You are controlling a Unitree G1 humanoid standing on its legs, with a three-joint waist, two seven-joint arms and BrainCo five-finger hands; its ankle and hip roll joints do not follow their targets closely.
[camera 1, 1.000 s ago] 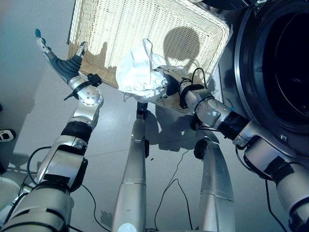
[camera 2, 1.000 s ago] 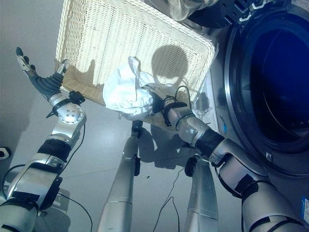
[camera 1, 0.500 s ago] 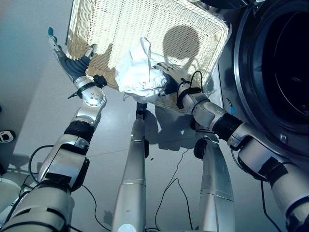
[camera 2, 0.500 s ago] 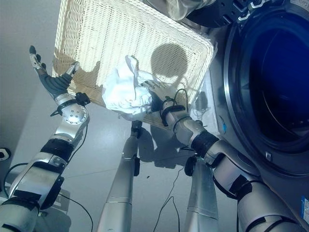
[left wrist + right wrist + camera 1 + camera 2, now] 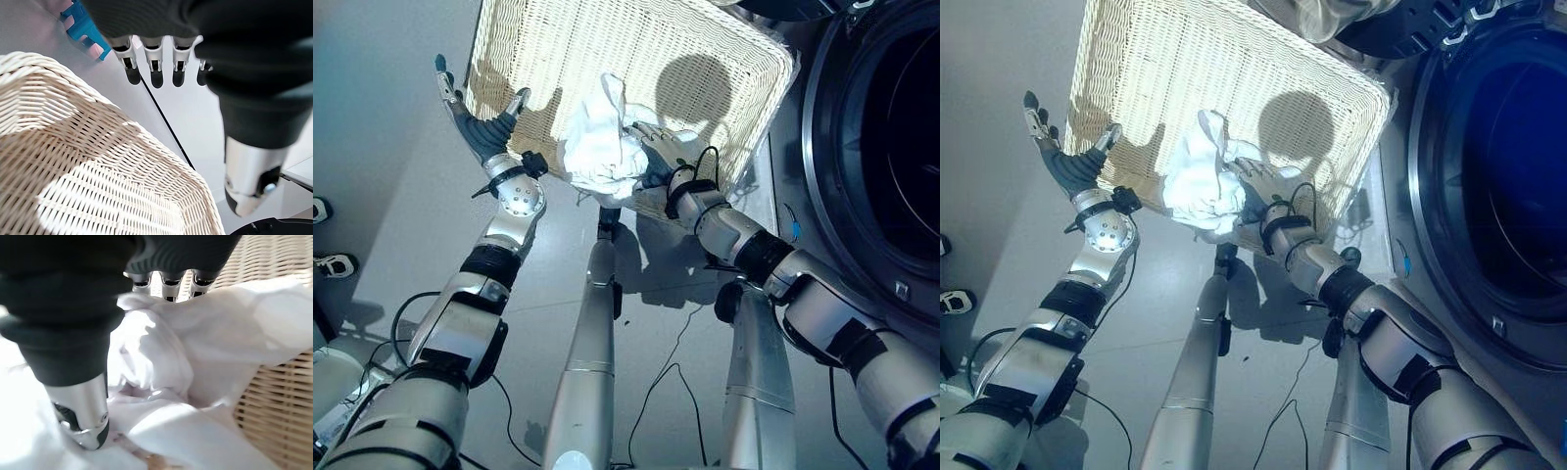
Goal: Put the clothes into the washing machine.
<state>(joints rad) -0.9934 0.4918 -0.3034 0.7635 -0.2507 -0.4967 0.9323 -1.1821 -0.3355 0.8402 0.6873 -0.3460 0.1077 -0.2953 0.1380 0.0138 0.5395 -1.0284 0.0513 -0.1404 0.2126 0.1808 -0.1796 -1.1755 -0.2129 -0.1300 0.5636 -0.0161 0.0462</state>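
Left hand [image 5: 480,122] sits nearer the basket [image 5: 607,49] corner than a second ago, fingers straight. Right hand [image 5: 658,152] lies further up over the white cloth [image 5: 602,147], fingers still spread out. Cloth bunch stands taller, narrower against the basket wall. Whole view shifts slightly right.

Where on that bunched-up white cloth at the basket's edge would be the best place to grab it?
Probably the thick middle of the white cloth, where the folds pile up and fingers can close round plenty of fabric. Its thin peak would likely slip free. The right hand already meets it from the washing machine side, over the near rim of the wicker basket. The left hand hangs open beside the basket.
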